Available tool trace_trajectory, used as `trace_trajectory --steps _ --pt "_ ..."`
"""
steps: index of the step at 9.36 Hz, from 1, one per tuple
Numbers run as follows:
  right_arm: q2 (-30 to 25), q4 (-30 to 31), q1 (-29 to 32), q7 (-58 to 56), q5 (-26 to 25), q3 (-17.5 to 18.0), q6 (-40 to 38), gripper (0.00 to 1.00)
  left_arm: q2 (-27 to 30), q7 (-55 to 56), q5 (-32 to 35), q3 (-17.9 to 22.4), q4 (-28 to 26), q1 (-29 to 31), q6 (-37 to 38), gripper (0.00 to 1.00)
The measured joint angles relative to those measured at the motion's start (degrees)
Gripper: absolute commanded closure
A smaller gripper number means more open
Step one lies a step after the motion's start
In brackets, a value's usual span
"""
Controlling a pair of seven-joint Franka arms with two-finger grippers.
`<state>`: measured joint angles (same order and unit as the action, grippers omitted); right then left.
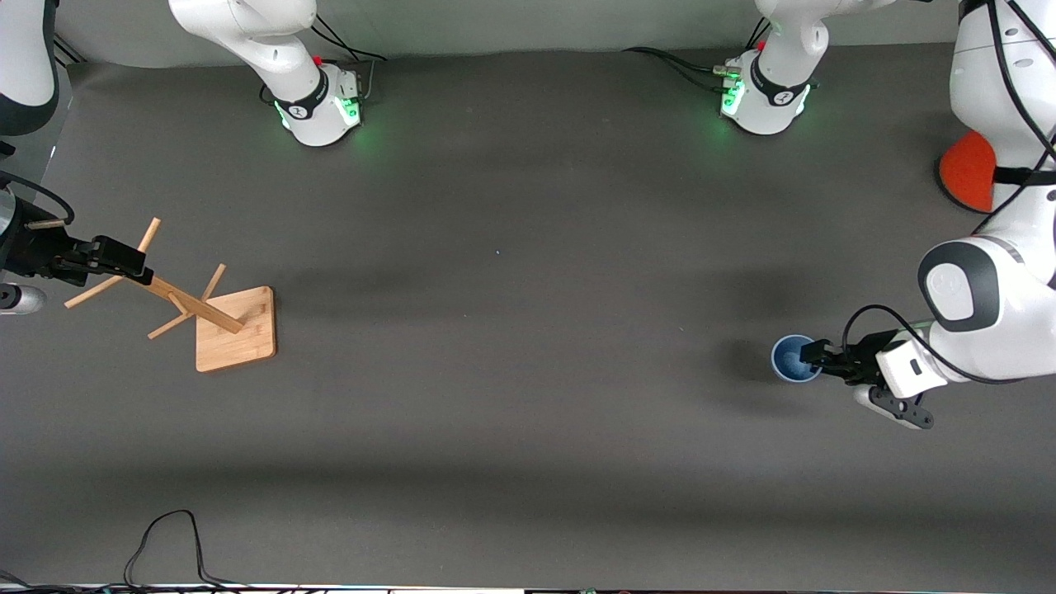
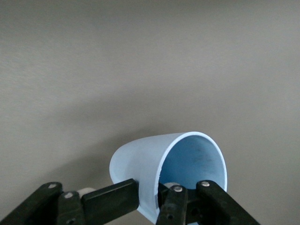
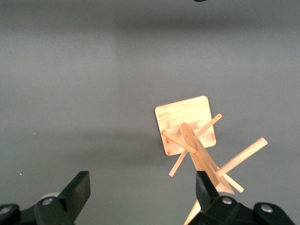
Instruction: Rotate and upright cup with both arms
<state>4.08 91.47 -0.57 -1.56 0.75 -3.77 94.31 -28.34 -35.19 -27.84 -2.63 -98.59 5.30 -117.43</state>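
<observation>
Two arms share the job: the left gripper [image 1: 813, 356] pinches the pale blue cup [image 1: 794, 358] by its rim, one finger inside, above the table [image 1: 511, 412] near the left arm's edge. The right gripper [image 1: 124, 262] hangs spread wide over a wooden rack [image 1: 235, 328]. A steady, slow wrist turn should keep the cup from slipping.

The cup [image 2: 140, 157] looks like pale blue plastic, smooth and matt. The rack [image 1: 216, 318] is light wood with visible grain, not shiny. The table [image 1: 511, 412] has a dark grey matt cover. The arms [image 1: 990, 305] have white glossy shells and black fingers [image 2: 110, 199].
</observation>
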Motion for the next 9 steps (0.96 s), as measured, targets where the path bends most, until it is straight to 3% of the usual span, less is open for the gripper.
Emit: trace_trajectory --steps 4,9 --pt "0.0 0.02 0.01 0.0 0.0 0.0 0.0 0.0 6.93 -0.49 -7.59 -2.43 -10.89 -0.16 -6.09 1.0" --pt "0.0 0.03 0.03 0.0 0.0 0.0 -0.02 0.0 8.43 -0.56 -19.88 -12.19 -20.36 -1.79 -23.89 1.0"
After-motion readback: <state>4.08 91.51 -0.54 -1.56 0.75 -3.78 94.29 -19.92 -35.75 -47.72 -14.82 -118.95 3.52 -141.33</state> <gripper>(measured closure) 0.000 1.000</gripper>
